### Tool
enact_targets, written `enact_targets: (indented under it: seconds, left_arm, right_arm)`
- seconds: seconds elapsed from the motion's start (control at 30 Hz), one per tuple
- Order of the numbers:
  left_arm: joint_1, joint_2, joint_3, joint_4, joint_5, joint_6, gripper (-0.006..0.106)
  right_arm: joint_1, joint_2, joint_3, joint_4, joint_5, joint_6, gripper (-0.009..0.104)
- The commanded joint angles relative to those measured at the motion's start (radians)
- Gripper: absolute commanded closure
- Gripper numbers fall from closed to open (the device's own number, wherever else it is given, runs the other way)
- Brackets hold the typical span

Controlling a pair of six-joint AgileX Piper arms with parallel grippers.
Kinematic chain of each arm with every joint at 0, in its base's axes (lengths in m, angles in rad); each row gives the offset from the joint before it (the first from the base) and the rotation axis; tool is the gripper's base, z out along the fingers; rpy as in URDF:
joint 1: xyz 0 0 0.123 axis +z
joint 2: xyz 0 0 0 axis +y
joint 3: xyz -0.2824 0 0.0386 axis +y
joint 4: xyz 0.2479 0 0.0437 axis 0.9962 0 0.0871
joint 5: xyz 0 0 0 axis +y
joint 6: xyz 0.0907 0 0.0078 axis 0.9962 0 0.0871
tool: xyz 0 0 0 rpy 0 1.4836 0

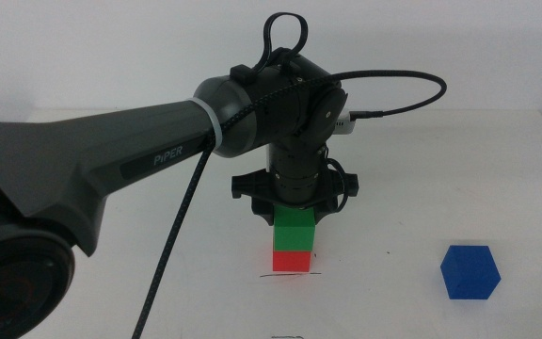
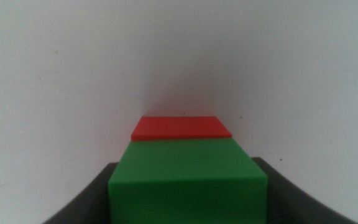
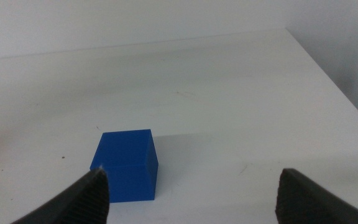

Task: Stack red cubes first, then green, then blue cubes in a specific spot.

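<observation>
Left gripper hangs straight down over the stack in the middle view, its arm reaching in from the left side. Beneath it the green cube sits on the red cube, and the red one rests on the white table right at the thin black pen line that marks the spot. The jaws appear to reach down around the top of the green cube and still clamp it. The blue cube lies well apart to the right, alone on the table.

Seen from the left wrist, the green cube fills the space between the dark jaws, with a strip of the red cube showing beyond it, so the two are not perfectly flush. The jaws flank the green cube closely, and still hold it.

From the right wrist, the right gripper has its jaws spread wide apart and holds nothing; the blue cube sits near one jaw rather than centred between them.

Judging from this, red is done, green is still being placed and blue remains. The risk lies in the offset: if the left gripper lifts off crookedly, or a jaw drags the green cube, the cube could slide or tip off the red. A blue cube set on a misaligned pair could topple the stack.
</observation>
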Motion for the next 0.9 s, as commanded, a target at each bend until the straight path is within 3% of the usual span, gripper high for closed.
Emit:
enact_targets:
  seconds: [0.0, 0.47, 0.7, 0.73, 0.87]
  left_arm:
    - [-0.003, -0.045, -0.025, -0.005, -0.009, 0.001, 0.102]
    - [-0.003, -0.043, -0.025, 0.041, -0.025, 0.028, 0.099]
    - [-0.003, -0.043, -0.025, 0.040, -0.028, 0.054, 0.082]
    - [-0.003, -0.043, -0.026, 0.040, -0.026, 0.058, 0.060]
    - [-0.003, -0.048, -0.026, 0.040, -0.023, 0.061, 0.040]
  right_arm:
    - [-0.006, -0.014, -0.010, -0.013, -0.075, -0.011, 0.024]
    - [-0.006, -0.014, -0.010, -0.013, -0.075, -0.011, 0.024]
    - [-0.006, -0.014, -0.010, -0.013, -0.075, -0.011, 0.024]
    - [-0.006, -0.014, -0.010, -0.013, -0.075, -0.011, 0.024]
    - [-0.006, -0.014, -0.010, -0.013, -0.075, -0.011, 0.024]
